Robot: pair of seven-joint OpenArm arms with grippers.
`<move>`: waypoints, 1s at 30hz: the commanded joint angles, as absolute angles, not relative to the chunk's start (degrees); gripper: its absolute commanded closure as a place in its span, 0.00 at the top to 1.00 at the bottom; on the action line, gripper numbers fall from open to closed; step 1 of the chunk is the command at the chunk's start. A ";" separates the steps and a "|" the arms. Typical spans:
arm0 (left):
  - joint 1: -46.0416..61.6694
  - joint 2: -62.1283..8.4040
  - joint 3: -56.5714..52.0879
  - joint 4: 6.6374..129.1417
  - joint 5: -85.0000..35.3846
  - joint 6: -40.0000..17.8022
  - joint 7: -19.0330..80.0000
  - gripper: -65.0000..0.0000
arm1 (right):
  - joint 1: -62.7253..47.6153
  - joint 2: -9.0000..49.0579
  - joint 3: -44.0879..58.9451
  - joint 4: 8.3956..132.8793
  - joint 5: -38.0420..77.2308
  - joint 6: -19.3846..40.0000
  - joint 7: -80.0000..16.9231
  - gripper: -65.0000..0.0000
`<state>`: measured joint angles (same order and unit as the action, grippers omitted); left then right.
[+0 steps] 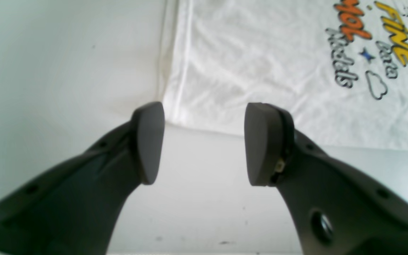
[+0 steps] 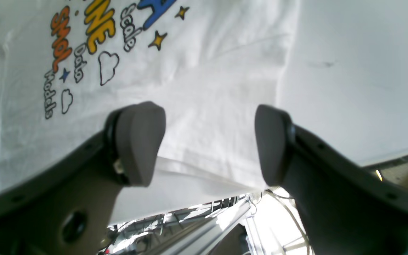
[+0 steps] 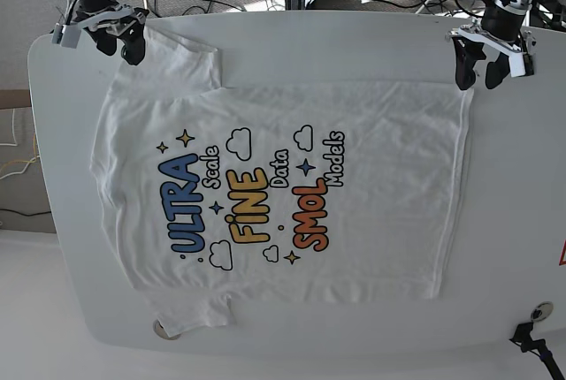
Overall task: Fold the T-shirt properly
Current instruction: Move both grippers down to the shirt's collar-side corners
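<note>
1. At the left of the base view, the right gripper (image 3: pixel 121 40) is held above the far sleeve corner of the T-shirt (image 3: pixel 371 133). Its jaws are parted with nothing between them, and in the right wrist view white cloth is seen just beyond the pads (image 2: pixel 140 141), presumably so that the corner can be pinched.
2. Between the two sets of jaws, the T-shirt is spread flat on the desk (image 3: pixel 354 40), print upward, so that its far edge runs from one gripper to the other. No fold is yet made.
3. At the right of the base view, the left gripper (image 3: pixel 491 64) is poised over the far hem corner. Its jaws are also parted and empty; in the left wrist view that corner lies just ahead of the gap between them. A matched grasp for a lengthwise fold is judged likely.
</note>
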<state>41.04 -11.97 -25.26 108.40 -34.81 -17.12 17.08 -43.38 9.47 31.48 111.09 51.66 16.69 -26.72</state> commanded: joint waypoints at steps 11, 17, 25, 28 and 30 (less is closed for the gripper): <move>41.27 -12.62 -27.21 109.05 -35.47 -17.27 15.69 0.52 | -37.85 9.71 37.49 98.59 56.40 20.53 -37.76 0.64; 41.27 -12.62 -27.30 109.05 -35.47 -17.27 15.69 0.52 | -37.93 7.34 37.41 98.51 55.96 21.93 -40.22 0.64; 41.27 -12.62 -27.30 109.05 -35.47 -17.27 15.69 0.52 | -37.67 6.11 35.56 98.51 55.87 21.93 -40.22 0.64; 41.27 -12.70 -27.30 109.05 -35.38 -17.27 15.69 0.52 | -37.58 6.20 33.45 98.59 55.87 21.67 -40.22 0.64; 41.27 -13.58 -27.30 109.05 -35.38 -17.27 15.69 0.52 | -37.41 6.20 33.36 98.59 55.96 21.67 -40.13 0.63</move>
